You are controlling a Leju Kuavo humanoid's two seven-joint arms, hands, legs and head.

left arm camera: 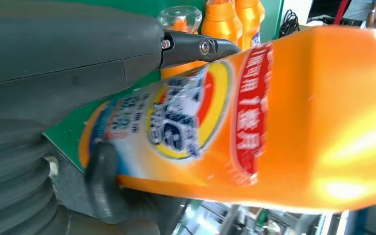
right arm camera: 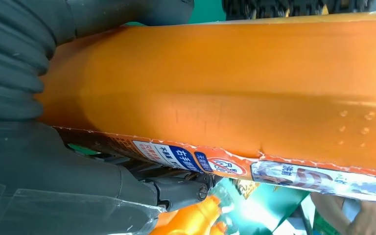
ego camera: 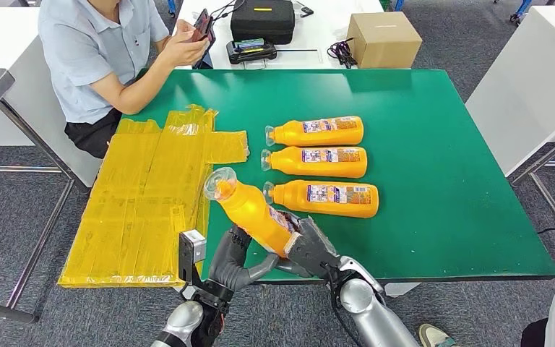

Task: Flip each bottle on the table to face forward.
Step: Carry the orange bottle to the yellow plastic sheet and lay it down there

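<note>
The held bottle is a glossy orange plastic container with a clear, faceted cap, tilted above the near edge of the green table, cap end raised and pointing away from the robot and to its left. Its base end sits between both hands. The right hand grips the lower body from the right side, dark fingers closed against the plastic; the right wrist view shows the smooth orange wall and the edge of a printed label pressed beside the grey thumb. The left hand cups the base from below and the left, fingers open and extended beside it; the left wrist view shows the front label, a round yellow-and-red emblem with a red vertical band, and a dark fingertip touching the bottle's side. Three further bottles lie flat on the table just beyond, parallel to one another, caps pointing to the robot's left: the near bottle, the middle bottle and the far bottle. Each shows a rectangular white-and-blue label facing up. To the left, a crinkled sheet of yellow taped film covers the table's left portion. A seated person holds a phone at the far left corner. Behind stand a white table with a black case and a cardboard box.
</note>
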